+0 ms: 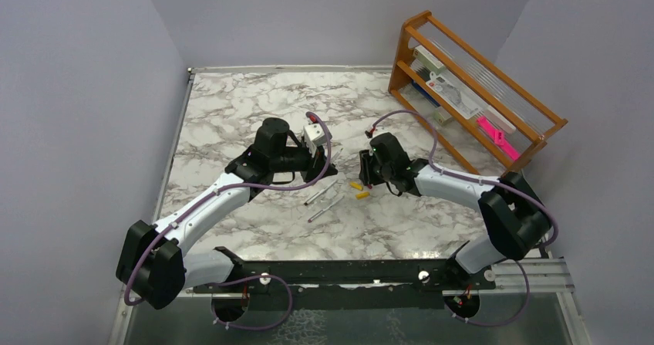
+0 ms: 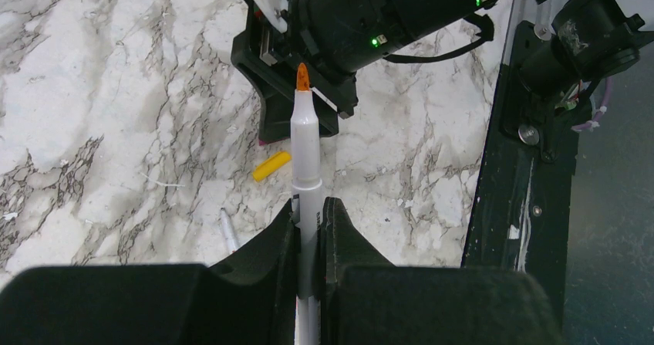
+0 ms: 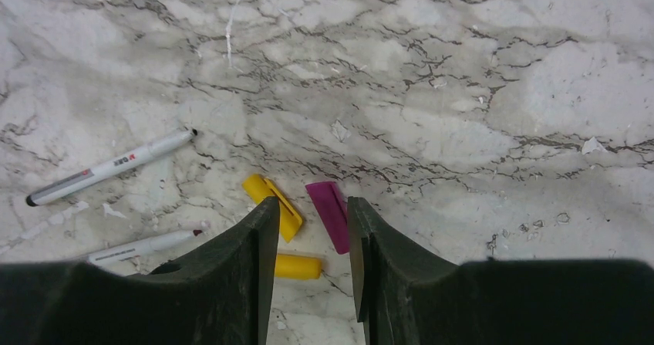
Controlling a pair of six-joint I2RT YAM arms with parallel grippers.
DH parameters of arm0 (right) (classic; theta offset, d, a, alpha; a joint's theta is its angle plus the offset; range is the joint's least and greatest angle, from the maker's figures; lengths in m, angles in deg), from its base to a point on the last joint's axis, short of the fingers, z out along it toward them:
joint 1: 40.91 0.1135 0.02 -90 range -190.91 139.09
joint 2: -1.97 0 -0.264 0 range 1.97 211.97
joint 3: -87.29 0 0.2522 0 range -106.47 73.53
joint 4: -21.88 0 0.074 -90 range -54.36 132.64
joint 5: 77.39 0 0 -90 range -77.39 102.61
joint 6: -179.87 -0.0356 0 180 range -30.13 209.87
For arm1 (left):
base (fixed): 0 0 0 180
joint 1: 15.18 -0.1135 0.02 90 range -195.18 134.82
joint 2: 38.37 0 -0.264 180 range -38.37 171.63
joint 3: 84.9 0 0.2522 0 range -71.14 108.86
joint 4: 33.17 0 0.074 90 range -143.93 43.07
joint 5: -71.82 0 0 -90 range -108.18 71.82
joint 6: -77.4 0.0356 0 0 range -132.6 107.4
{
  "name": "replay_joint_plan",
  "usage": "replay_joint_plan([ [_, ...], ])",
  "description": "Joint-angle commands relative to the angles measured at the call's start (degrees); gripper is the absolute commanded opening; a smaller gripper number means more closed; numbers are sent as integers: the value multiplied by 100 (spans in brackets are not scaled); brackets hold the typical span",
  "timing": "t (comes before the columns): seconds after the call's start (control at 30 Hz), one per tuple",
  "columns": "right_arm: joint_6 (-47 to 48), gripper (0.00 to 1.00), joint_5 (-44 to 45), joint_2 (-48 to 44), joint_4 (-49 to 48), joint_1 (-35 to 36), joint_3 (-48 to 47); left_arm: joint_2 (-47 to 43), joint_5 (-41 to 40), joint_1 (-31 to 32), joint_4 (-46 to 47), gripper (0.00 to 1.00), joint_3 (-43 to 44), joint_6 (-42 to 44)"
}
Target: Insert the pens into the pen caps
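1. The orange-tipped pen [image 2: 306, 140] has its long axis running 6 to 12 o'clock in the left wrist view, with the tip at 12. It is raised off the marble table [image 3: 478, 90].
2. The left gripper [image 2: 308, 210] is pinched narrow on that pen's lower barrel, one finger on each side.
3. The right gripper [image 3: 308, 214] has its jaws part-way apart with nothing clamped between them, and it hangs low over the caps.
4. In the right wrist view the magenta cap [image 3: 330, 214] lies along 11 to 5 o'clock, just beside one finger. A yellow cap [image 3: 270, 194] is partly hidden behind the other finger. Whether either finger touches a cap is unclear.
5. A second yellow cap [image 3: 299, 266] lies crosswise, 9 to 3, at 6 o'clock of those two.
6. At 9 o'clock of the caps lie the upper pen [image 3: 108, 167] and the lower pen [image 3: 143, 245]. Both run 8 to 2 o'clock, with their tips at the 2 o'clock end.
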Motion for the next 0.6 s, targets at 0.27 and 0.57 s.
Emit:
replay_joint_plan([
  [0.27, 106, 38, 45, 464, 222, 13, -28, -146, 20, -23, -43, 0, -8, 120],
  [0.57, -7, 20, 233, 808, 462, 11, -158, -155, 37, -22, -80, 0, -9, 166],
])
